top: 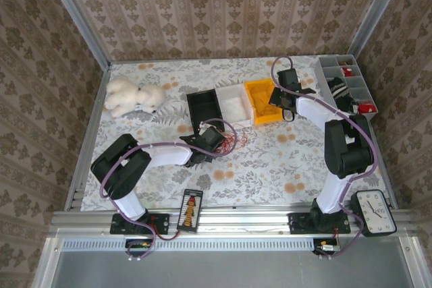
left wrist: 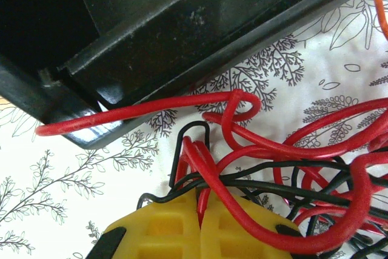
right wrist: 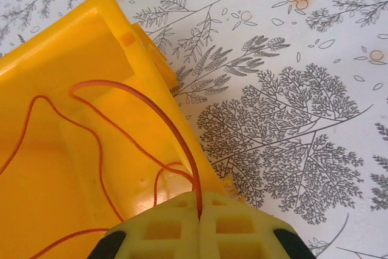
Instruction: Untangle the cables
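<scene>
Showing the cables point(top: 231, 141) as a loose red-and-black tangle on the table point(top: 270, 166), at about 5 o'clock of the black bin point(top: 204, 107). Your left gripper point(left wrist: 200, 213) is clenched on a bundle of red and dark strands at the tangle's edge. Your right gripper point(right wrist: 199, 210) pinches a single strand point(right wrist: 151, 104) that loops into the yellow bin point(right wrist: 54, 168).

Expect the wire to handle as light, limp and slightly springy, and likely to slip between the pads under a hard pull. Tugging mid-bundle probably tightens the knot. Judge the better hold to be near a free end point(left wrist: 121, 113), such as the red one running toward 9 o'clock in the left wrist view.

Count:
- one tangle, its strands too interlaced to number
- at least one separated strand
- three bins in a row: black, white bin point(top: 233, 104), yellow
- two grippers, both closed on wire
</scene>
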Robot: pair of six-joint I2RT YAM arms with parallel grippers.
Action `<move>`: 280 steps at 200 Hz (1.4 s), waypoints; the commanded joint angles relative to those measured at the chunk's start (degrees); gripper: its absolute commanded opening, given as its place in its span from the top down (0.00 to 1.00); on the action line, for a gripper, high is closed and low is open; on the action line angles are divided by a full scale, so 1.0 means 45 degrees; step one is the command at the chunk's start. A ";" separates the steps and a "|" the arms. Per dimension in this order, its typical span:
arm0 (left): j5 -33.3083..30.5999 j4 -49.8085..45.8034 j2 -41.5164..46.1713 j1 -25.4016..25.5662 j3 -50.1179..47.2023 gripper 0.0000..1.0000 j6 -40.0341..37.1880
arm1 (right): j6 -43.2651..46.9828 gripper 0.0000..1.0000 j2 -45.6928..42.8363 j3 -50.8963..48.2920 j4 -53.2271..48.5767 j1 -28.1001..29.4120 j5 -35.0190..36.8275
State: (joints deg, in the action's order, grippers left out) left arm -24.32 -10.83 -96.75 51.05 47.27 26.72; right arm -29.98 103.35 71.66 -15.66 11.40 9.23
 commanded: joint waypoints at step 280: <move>0.0233 -0.0366 -0.0336 -0.0064 -0.0152 1.00 -0.0083 | 0.1285 0.45 -0.0746 -0.3475 0.1698 0.3425 -0.4420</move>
State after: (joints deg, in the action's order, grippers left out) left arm -23.97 -10.81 -96.64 50.92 47.27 26.72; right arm -22.90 96.42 53.67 -6.22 26.57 -9.10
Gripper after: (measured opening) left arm 0.047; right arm 0.550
